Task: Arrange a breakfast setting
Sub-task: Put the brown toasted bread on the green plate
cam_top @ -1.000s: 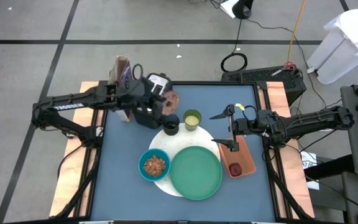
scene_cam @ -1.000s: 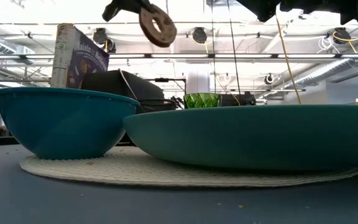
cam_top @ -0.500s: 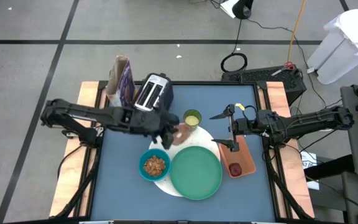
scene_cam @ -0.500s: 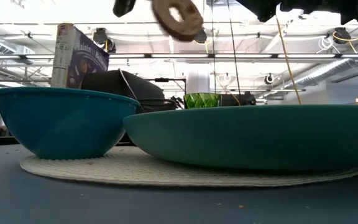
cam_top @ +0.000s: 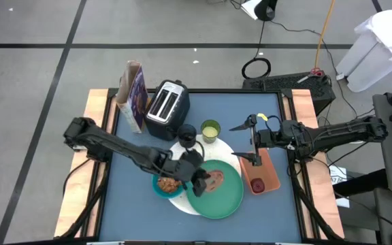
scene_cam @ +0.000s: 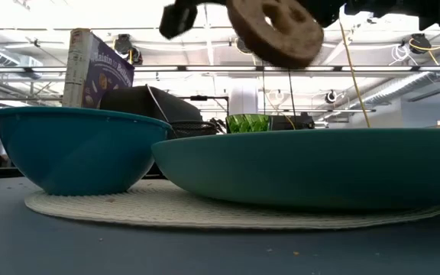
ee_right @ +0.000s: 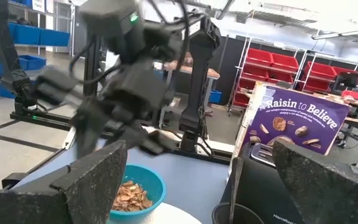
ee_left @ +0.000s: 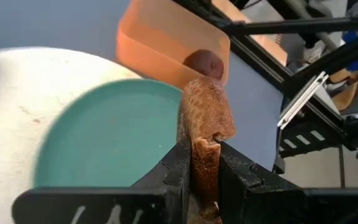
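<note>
Carried from above the toaster (cam_top: 167, 103) to over the large green plate (cam_top: 226, 199), bagel half (ee_left: 205, 127): light, stiff, crumbly, pinched edgewise in my left gripper (ee_left: 202, 163); right gripper (cam_top: 249, 139) waits spread above the orange tray (cam_top: 269, 178).

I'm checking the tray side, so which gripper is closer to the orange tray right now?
Right. The right gripper hangs open over the orange tray's far end; the left gripper, clamping a bagel, is above the green plate beside it.
</note>
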You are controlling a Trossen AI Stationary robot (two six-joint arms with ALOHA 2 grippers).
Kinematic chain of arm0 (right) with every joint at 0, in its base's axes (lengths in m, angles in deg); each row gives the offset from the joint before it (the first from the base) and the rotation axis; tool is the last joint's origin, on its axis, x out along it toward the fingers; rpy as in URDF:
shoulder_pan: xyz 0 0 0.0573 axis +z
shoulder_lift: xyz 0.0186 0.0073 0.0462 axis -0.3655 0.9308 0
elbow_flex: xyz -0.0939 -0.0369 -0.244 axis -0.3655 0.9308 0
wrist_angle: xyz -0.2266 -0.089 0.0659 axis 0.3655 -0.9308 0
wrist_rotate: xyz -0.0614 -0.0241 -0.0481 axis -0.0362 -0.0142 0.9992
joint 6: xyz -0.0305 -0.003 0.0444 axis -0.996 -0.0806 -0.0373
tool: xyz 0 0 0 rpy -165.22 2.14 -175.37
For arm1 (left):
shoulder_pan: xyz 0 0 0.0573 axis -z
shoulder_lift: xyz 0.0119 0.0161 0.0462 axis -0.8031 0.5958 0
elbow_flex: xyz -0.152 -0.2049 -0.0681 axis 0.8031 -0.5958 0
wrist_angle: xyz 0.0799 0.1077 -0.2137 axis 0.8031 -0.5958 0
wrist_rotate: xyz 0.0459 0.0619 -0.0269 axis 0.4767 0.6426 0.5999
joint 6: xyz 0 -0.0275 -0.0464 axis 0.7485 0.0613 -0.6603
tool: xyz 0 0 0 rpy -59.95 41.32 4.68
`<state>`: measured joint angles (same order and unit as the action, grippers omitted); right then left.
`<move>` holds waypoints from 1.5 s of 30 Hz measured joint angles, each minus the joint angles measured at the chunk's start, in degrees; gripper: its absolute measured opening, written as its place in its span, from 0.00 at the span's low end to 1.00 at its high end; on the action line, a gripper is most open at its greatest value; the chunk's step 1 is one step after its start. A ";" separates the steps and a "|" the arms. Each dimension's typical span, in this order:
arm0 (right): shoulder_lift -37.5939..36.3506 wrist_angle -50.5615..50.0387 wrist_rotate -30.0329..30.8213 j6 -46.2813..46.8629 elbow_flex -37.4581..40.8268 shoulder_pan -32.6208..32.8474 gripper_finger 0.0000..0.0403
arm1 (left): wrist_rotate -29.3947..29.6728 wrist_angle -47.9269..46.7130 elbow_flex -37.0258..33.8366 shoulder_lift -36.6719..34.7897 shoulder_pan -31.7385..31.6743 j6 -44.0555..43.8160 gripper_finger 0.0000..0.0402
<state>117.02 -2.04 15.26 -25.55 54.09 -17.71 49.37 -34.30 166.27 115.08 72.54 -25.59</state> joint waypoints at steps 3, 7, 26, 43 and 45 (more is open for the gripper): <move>-0.01 -0.34 0.00 0.00 0.02 0.02 0.98 | -0.10 3.23 0.03 2.90 0.68 -1.50 0.14; -0.07 -0.94 0.00 0.00 0.00 0.01 0.98 | -0.08 5.38 0.00 5.98 1.20 -4.10 0.14; -0.10 -1.58 0.00 0.00 0.00 0.02 0.98 | 0.02 9.05 0.05 13.20 1.88 -12.38 0.14; -0.10 -1.54 -0.02 0.00 0.00 0.02 0.98 | 0.09 7.97 0.05 15.67 1.52 -11.76 0.14; -0.10 -1.54 -0.02 0.00 0.00 0.02 0.98 | 0.29 7.94 0.05 15.67 1.49 -11.70 0.14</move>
<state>116.92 -3.58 15.24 -25.55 54.09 -17.69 49.65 -26.36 166.32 130.75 74.03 -37.29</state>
